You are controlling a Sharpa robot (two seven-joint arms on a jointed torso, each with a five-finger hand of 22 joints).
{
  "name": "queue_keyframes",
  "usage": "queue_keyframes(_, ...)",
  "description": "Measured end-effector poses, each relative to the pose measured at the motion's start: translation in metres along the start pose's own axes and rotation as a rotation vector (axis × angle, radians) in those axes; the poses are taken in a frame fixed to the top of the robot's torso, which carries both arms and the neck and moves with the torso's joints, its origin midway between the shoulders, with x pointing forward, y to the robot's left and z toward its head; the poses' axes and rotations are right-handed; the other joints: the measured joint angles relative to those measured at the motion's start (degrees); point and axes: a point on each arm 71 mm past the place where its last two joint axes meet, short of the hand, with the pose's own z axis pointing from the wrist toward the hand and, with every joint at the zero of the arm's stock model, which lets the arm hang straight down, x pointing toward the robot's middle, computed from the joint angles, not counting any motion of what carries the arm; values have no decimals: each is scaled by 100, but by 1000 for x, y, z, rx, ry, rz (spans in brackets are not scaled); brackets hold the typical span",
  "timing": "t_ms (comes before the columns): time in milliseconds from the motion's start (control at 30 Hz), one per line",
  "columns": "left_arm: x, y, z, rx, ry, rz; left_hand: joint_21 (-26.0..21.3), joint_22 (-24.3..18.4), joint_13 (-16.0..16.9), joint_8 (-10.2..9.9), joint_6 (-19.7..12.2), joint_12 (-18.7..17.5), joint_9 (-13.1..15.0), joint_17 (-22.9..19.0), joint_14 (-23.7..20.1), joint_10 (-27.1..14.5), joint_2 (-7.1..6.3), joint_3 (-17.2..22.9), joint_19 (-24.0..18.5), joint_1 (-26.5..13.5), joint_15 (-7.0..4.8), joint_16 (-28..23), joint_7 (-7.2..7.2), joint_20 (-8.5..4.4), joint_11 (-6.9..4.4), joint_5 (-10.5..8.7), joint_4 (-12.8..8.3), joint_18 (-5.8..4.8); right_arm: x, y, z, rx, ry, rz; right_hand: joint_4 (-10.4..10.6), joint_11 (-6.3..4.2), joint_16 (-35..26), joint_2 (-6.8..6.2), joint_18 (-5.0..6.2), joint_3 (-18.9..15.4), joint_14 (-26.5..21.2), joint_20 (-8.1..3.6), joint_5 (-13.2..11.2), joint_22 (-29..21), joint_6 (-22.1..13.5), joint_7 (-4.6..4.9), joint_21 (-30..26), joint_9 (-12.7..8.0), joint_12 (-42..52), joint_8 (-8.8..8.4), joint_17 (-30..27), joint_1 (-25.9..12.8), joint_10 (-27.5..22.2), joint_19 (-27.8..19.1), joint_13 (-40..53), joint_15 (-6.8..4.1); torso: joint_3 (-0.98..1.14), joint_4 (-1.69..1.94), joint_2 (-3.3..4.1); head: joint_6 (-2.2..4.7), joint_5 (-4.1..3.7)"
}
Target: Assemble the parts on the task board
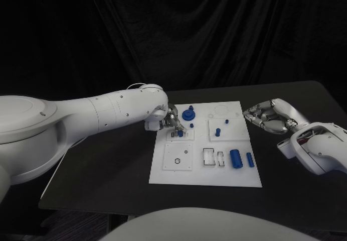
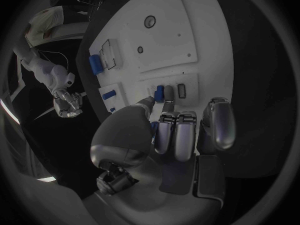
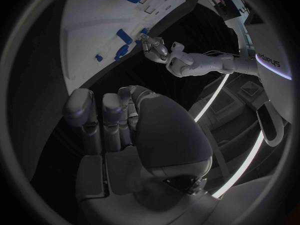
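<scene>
The white task board (image 1: pixel 206 170) lies in the middle of the black table. My left hand (image 1: pixel 172 120) reaches over the board's far left part. Its thumb and a fingertip (image 2: pixel 169 96) pinch a small blue part (image 2: pixel 159 93) that stands upright in a slot block; the head view shows this part (image 1: pixel 179 133) under the fingers. A blue gear (image 1: pixel 189 114) sits just beyond it. Two blue pegs (image 1: pixel 217 132) stand in a square block. A blue cylinder (image 1: pixel 235 157) and a blue bar (image 1: pixel 250 159) lie near the board's right edge. My right hand (image 1: pixel 269 116) hovers right of the board, fingers curled in, holding nothing.
A square block with a round hole (image 1: pixel 178 161) and a framed slot (image 1: pixel 208 156) occupy the board's near half. Bare black table (image 1: pixel 108 165) stretches left of the board and along the front. The table's right edge runs behind my right arm (image 1: pixel 318 150).
</scene>
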Motion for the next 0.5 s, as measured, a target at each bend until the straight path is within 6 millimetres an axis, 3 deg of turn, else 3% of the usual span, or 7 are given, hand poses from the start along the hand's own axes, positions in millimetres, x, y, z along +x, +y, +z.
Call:
queue_keyframes(200,0,1,0,0,1,-1,-22,0,0,0,12,0,10,0,0,0,-4,47,0,55,0,0,-12,0,0,164,-65,0,0,0,0,3,2,0,0,0,0,0,0,0,0,-1,1,0,0,0,-1,0,0,0,0,0,0,0,0,0,0,2,-2,0,0)
queue_keyframes(367,0,2,0,-1,1,-1,-45,0,0,34,21,0,88,0,0,0,4,219,-21,178,0,0,-21,-21,0,527,-237,1,0,-1,0,5,4,1,0,-21,-17,0,0,0,-9,-21,26,0,0,0,-32,-1,0,0,-6,0,-20,-21,-17,-9,0,1,-3,0,9)
queue_keyframes(500,0,1,0,1,1,-1,-45,0,0,81,21,0,167,0,0,2,-62,430,-18,243,0,0,-21,-24,-2,862,-350,0,0,-1,0,6,5,1,0,-19,-21,2,0,0,-17,-21,41,-1,0,0,-33,-1,0,0,-6,2,-22,-21,-18,-17,0,1,-3,0,13)
